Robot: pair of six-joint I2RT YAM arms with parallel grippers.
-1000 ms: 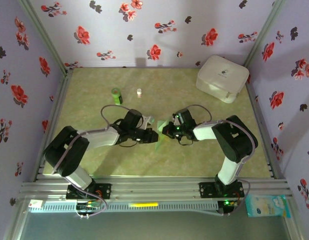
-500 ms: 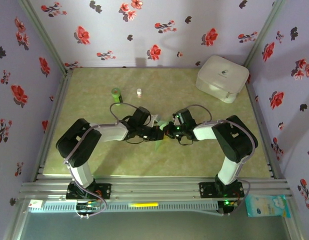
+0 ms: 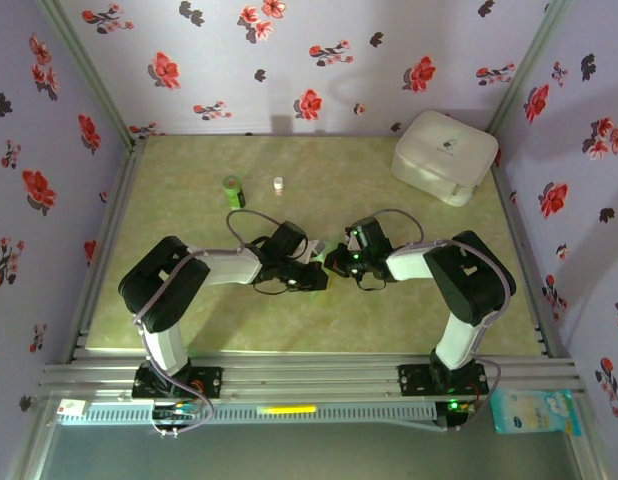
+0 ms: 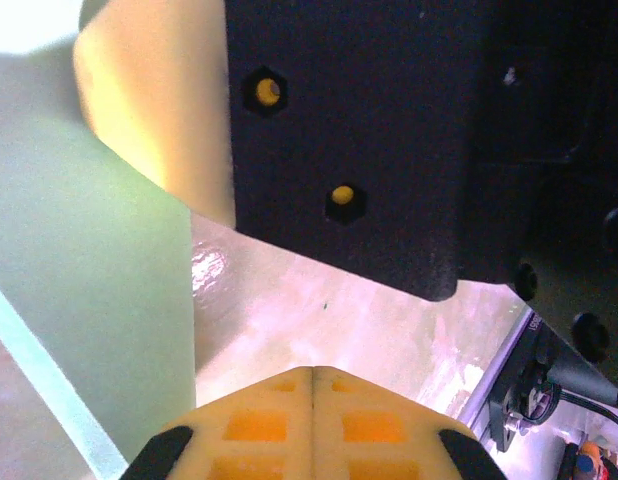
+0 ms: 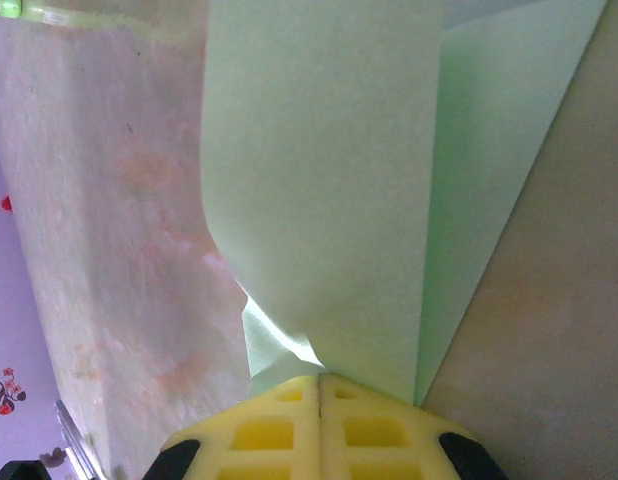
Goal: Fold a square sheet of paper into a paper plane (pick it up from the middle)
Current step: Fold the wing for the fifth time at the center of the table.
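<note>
Right pincer (image 5: pixel 319 385) is clamped on the square sheet of paper (image 5: pixel 319 170); its pale green layers run straight into the seam between the yellow pads. Left pincer (image 4: pixel 312 395) has just shut. A second ago its jaws stood slightly apart, further back at the sheet's 9 o'clock. Now its pads meet, nosed in just beside the right one (whether a paper edge lies between them I cannot tell). The sheet curls up, partly folded, at the middle of the table (image 3: pixel 389 320). I read that closing as a pinch to set or hold a crease, so folding is under way, with no dart yet. Outward, the green bottle (image 3: pixel 233 188) sits at 10 o'clock and the white case (image 3: pixel 444 155) at 2 o'clock, both well apart.
</note>
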